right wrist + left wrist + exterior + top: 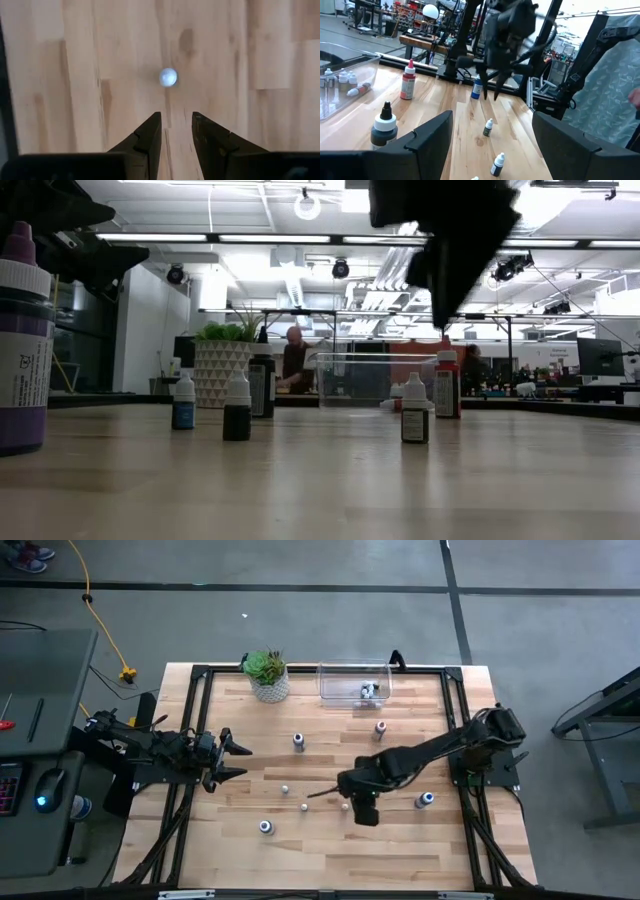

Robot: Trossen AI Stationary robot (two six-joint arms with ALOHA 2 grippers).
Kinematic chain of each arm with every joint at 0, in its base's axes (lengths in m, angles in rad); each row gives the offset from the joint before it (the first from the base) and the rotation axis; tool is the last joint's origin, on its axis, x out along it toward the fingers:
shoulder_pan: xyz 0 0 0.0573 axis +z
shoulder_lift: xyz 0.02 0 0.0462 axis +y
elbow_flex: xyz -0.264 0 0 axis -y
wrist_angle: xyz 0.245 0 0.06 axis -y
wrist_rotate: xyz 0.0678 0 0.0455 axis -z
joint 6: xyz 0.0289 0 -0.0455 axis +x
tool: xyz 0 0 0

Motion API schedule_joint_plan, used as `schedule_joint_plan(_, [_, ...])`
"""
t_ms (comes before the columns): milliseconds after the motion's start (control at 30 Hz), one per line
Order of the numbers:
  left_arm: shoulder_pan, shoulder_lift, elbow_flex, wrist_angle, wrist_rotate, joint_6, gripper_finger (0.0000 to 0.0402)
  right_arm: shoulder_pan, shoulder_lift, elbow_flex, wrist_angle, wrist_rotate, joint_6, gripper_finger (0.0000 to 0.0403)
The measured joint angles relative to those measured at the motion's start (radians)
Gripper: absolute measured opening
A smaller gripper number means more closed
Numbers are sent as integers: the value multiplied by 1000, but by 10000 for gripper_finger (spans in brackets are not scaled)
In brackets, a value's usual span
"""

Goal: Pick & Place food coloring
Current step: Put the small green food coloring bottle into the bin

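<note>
My right gripper (352,802) hangs over the middle of the counter (330,850), a little below centre in the high view, pointing straight down. Its fingers (150,132) stand narrow, with a slim gap between them and nothing in it. Seen end-on in my wrist view, one tiny pale bottle (168,77) stands just ahead of the fingertips, apart from them.

That narrow gap is my first worry. If I come down as I am, I judge the fingers would land on the bottle's cap or beside it rather than either side of it, and a bottle this small and light would tip or skitter off across the wood. I would need to widen first, and to line up over it, since it sits forward of my tips and not between them.

The rest of the food coloring is scattered: a blue-topped bottle (425,800) at right, a red-topped one (380,728) nearer the clear bin (354,681) at top centre, another (298,742) left of that, small ones (285,789) at centre-left and one (265,827) at lower left. A few already lie in the bin. A sweep of my arm toward the bin could knock the red-topped bottle over.

My left gripper (238,760) waits at the left edge, fingers spread wide and empty.
</note>
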Motion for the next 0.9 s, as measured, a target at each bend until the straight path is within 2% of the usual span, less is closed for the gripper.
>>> schedule_joint_plan(200, [0, 0, 0, 0, 0, 0, 271, 21, -9, -126, 176, -3, -29, 103])
schedule_joint_plan(333, [0, 0, 0, 0, 0, 0, 271, 20, 0, -130, 198, 17, -32, 126])
schedule_joint_plan(667, [0, 0, 0, 0, 0, 0, 271, 20, 27, -130, 234, 84, -37, 216])
schedule_joint_plan(900, [0, 0, 0, 0, 0, 0, 271, 20, 70, -130, 300, 80, -29, 228])
